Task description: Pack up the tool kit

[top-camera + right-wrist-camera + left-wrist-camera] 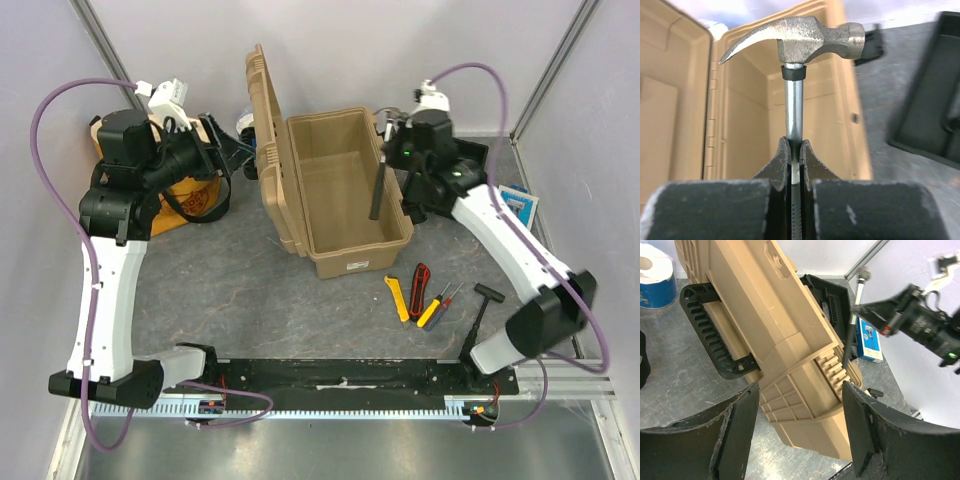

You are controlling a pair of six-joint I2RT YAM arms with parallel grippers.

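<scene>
The tan toolbox [350, 200] stands open mid-table, its lid [265, 140] upright on the left. My right gripper [398, 172] is shut on the shaft of a claw hammer [800, 37] and holds it over the box's right side; the hammer also shows in the top view [378, 195]. My left gripper [232, 160] is open and empty, just outside the lid, with the ribbed lid back [790, 355] and its black handle [710, 335] in front of it. A yellow cutter [398, 297], a red cutter [420, 277], screwdrivers [437, 306] and a small black hammer [481, 305] lie in front of the box.
The black inner tray [935, 100] lies on the table right of the box. A blue-white packet [518, 205] lies at the far right. A yellow cloth bag [190, 195] sits under the left arm. A blue-white tape roll [652, 275] stands behind the lid.
</scene>
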